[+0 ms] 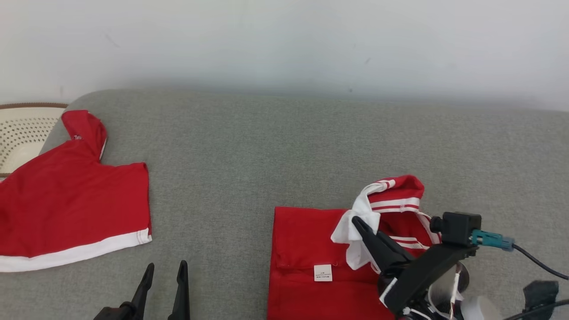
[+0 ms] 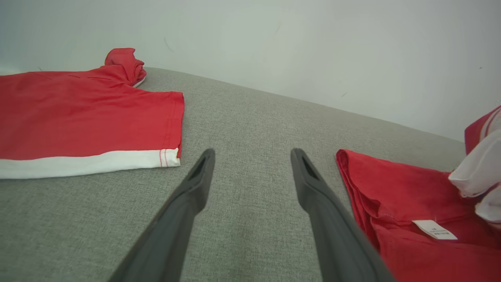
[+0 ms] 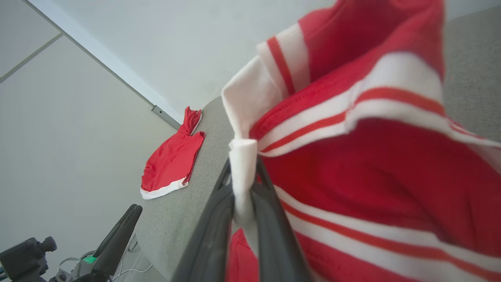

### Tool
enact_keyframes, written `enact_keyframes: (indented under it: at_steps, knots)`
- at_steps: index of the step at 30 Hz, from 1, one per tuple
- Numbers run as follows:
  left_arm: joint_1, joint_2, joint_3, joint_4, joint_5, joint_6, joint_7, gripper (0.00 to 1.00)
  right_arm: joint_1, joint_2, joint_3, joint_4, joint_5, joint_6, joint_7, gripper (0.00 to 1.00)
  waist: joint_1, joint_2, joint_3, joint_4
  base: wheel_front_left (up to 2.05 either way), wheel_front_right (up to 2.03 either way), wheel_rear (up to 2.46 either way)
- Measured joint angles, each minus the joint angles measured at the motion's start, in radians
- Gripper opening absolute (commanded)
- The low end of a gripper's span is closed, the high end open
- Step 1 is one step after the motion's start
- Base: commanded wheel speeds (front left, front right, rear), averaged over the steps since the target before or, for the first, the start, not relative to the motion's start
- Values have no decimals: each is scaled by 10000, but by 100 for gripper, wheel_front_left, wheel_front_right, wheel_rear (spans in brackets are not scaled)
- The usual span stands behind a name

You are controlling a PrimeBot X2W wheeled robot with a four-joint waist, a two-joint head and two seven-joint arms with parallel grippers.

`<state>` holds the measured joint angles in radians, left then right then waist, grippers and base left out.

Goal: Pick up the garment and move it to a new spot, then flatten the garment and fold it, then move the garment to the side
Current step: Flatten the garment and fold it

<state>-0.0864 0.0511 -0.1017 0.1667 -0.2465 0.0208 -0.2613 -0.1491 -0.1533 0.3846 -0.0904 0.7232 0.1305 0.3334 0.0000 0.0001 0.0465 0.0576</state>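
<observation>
Red garment [image 1: 306,240] in right pincer [image 1: 357,220]

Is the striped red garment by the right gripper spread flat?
No, partly lifted. The right gripper is shut on the garment's white edge, holding the striped part up; the rest lies on the surface.

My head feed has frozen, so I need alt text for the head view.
The right gripper is shut on a white fold of the red striped garment, holding that fold raised above the grey surface. The left gripper hangs open at lower left, and a second red garment lies at far left.
</observation>
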Motion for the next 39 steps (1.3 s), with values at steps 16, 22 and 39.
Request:
enact_keyframes:
  at_steps: [16, 22, 39]
  knots:
    - [-205, -2, -543, 454, -215, -2, -8, 100, -699, 675, 748, 2289, -485, 0, -968, 0, 0, 0, -69, 771, 0, 0, 0]
    - [-383, -4, -640, 504, -219, 31, -8, 100, -871, 732, 857, 2424, -433, 0, -1333, 100, 0, 0, -16, 853, 0, 0, 0]
    - [-352, -4, -451, 416, -244, 75, -8, 100, -776, -217, -10, 355, -199, 0, -2562, 100, 0, 0, -54, 441, 0, 0, 0]
